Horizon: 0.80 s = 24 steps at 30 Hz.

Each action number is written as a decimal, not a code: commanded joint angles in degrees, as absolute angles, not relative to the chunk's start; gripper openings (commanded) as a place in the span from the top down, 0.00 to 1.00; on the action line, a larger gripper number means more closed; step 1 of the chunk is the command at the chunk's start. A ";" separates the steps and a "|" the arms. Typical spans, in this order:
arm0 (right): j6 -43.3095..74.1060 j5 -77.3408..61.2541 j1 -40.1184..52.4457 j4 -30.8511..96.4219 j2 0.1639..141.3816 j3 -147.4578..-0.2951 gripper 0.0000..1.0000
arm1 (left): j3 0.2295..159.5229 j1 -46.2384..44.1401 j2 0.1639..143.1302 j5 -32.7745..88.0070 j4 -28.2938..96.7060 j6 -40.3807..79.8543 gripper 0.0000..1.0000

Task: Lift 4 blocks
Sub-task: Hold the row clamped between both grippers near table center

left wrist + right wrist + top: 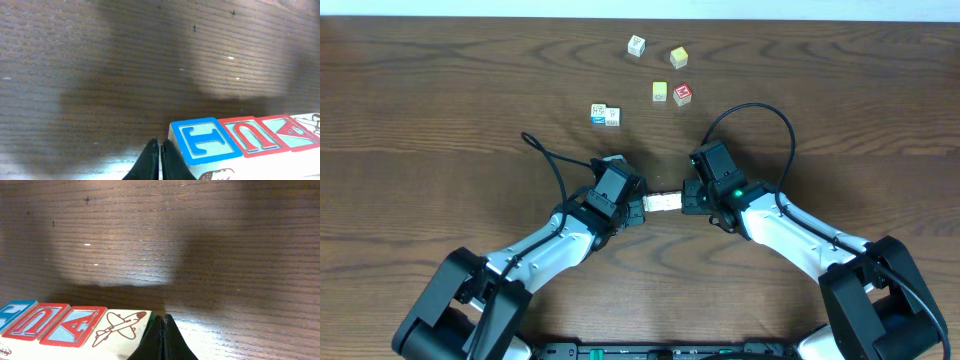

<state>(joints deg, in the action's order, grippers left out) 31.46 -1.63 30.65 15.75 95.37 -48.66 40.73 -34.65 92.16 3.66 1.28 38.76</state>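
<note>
Left end effector (160, 150), fingers together, butts up to the I end of the row of four blocks (662, 203). The row's long axis runs straight across to the right end effector (162, 325), also pinched shut, at the airplane end. Both arms look equally near. The woodgrain tabletop (440, 100) is flat, and the loose cubes (659, 92) sit well apart, farther out.

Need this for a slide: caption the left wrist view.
Shut left gripper at the I end of a block row.
</note>
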 commanded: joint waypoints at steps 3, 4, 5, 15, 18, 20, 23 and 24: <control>33.65 -23.42 37.91 13.06 95.92 -50.02 0.99 | 44.36 -41.01 92.07 20.34 -4.49 39.42 0.93; 33.65 -23.44 37.91 13.08 95.92 -50.02 0.99 | 44.36 -41.25 92.29 20.32 -4.86 39.77 0.93; 33.65 -23.42 37.91 13.06 95.92 -50.02 0.99 | 44.36 -41.45 92.53 20.34 -5.19 39.83 0.93; 33.65 -23.40 37.91 12.99 96.03 -49.28 0.99 | 44.36 -41.60 93.38 20.34 -5.74 40.42 0.93; 33.65 -23.40 37.91 12.95 96.03 -48.88 0.99 | 44.34 -41.60 93.38 20.34 -5.72 40.40 0.93; 33.65 -23.40 37.93 12.82 96.03 -48.88 0.99 | 44.36 -41.60 93.38 20.34 -5.72 40.40 0.93; 33.65 -23.40 37.93 12.47 96.03 -48.88 0.99 | 44.34 -41.60 93.38 20.34 -5.72 40.40 0.93; 33.65 -23.40 37.93 12.45 96.03 -48.88 0.99 | 44.34 -41.60 93.38 20.34 -5.69 40.40 0.93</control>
